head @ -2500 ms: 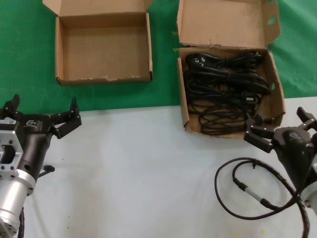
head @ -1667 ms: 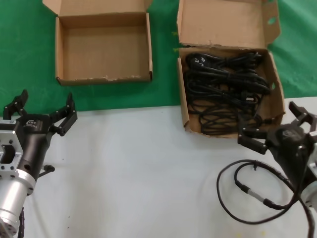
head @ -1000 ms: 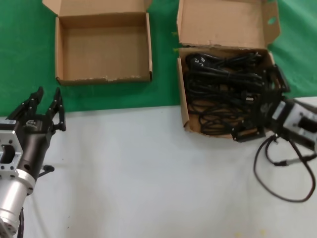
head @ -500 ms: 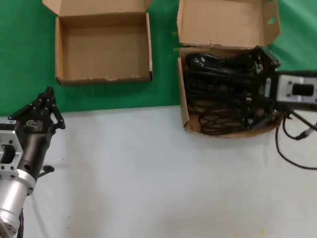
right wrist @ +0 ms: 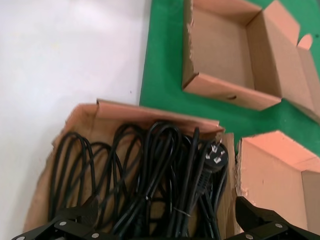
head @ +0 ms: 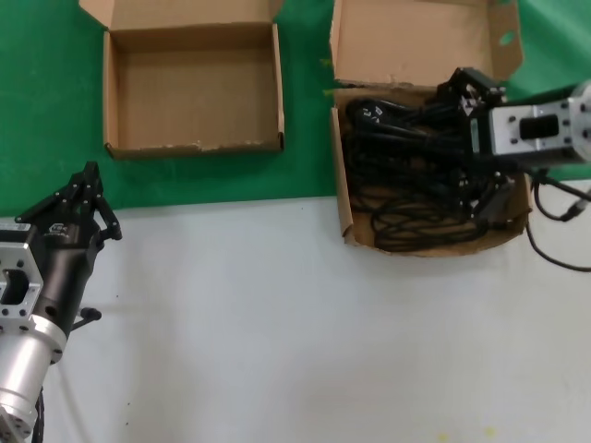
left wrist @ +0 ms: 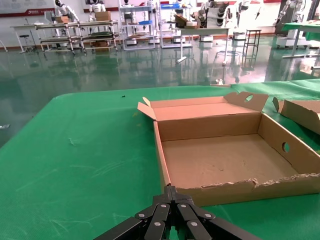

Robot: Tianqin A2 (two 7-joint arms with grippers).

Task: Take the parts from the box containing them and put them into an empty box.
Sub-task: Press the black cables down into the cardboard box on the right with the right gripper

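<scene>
— Where do we see the right gripper?
— Spread wide over the parts in the box containing them.
— And our left gripper?
— Pinched closed, before the empty box.

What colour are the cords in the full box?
Black cords, clearest in the right wrist view.

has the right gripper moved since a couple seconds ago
Yes. The right gripper has swung from the white table near the box's front corner up over the cords inside the box, fingers spread.
</scene>
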